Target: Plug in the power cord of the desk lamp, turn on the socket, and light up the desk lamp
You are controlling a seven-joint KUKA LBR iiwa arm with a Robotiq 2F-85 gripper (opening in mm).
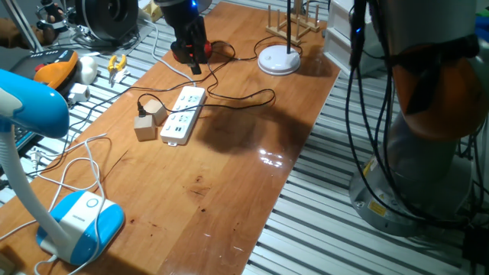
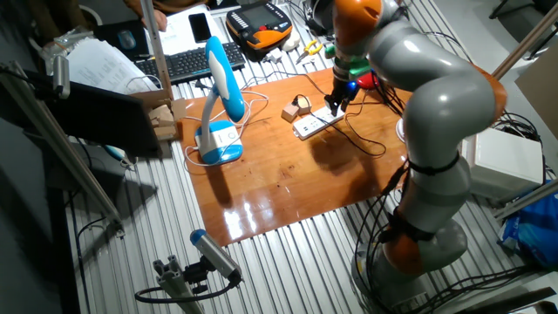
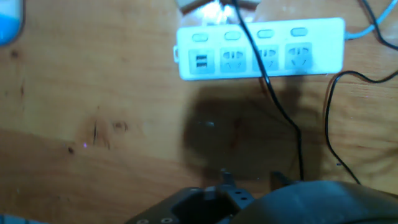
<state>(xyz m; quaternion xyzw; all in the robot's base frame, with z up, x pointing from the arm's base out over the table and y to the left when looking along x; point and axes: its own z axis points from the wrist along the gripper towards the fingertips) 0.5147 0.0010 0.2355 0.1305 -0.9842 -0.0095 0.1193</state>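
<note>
Hanging above the far end of the power strip, the gripper sits near the top centre of one fixed view, its dark fingers pointing down; they hold nothing, and the hand view shows the black underside of the hand and a length of cord leading toward it. In that hand view the power strip stretches left to right across the top of the frame, its outlets in a row, and the power cord drapes straight over it, running down toward the fingers. So the strip lies just ahead of the hand, long axis crosswise to it. Two wooden blocks stand just beside the strip on its left in the fixed view, close enough to matter. The lamp's round white base rests upper right, a blue lamp lower left, well apart.
</note>
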